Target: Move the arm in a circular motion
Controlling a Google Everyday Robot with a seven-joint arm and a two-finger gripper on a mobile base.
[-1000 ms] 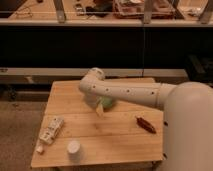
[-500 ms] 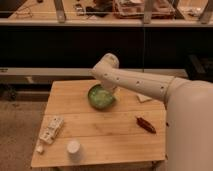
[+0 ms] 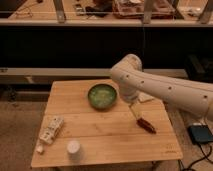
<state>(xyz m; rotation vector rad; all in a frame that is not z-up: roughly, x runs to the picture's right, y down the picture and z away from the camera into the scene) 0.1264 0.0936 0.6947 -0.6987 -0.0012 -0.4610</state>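
Note:
The arm [image 3: 165, 90] is a thick cream-white tube with small dark holes, reaching in from the right edge over the wooden table [image 3: 105, 135]. Its bulbous elbow [image 3: 127, 70] rises just right of a green bowl [image 3: 102, 96]. From the elbow a short pale segment drops down to the gripper [image 3: 135, 112], which hangs high over the table right of the bowl and well above a dark red-brown object [image 3: 146, 125].
A white cup [image 3: 73, 148] stands near the table's front edge. A white packet [image 3: 51, 130] lies at the front left. A pale sheet [image 3: 146, 98] shows under the arm. A dark shelf unit [image 3: 100, 45] runs behind the table, and a dark box [image 3: 201, 134] sits on the floor at right.
The elbow has swung from the table's left-centre to the right. The pale tip has moved off the bowl, which now shows whole, and hangs well above the dark red-brown object.

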